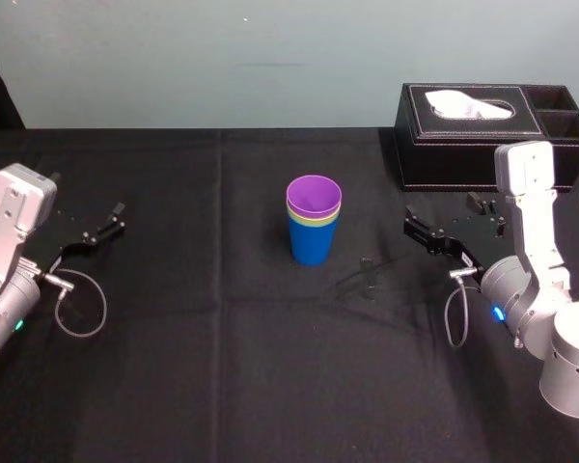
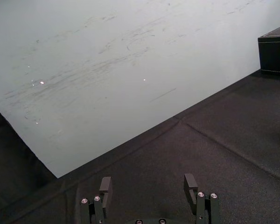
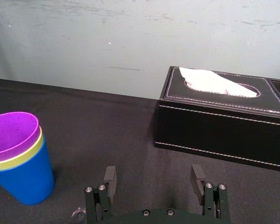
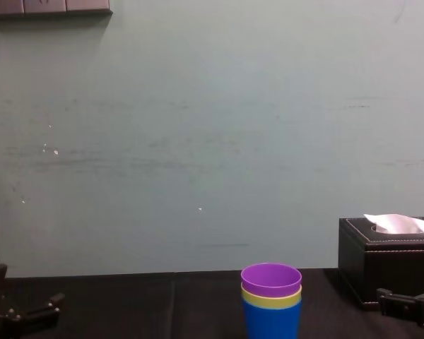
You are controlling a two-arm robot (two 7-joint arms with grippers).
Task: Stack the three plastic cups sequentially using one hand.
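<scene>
- Centre of the head view: the blue cup [image 1: 312, 243] stands upright on the black table [image 1: 222, 367], with the yellow-green cup [image 1: 315, 221] nested in it and the purple cup [image 1: 314, 197] on top.
- Middle right: the right gripper [image 3: 153, 178], spread wide, empty, apart from the stack.
- Middle left: the left gripper [image 2: 148, 184], wide, empty.
- Upper right: a tissue box [image 1: 482, 145].

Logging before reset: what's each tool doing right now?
Left tool: open, holding nothing.
Right tool: open, holding nothing, apart from the stacked cups.
</scene>
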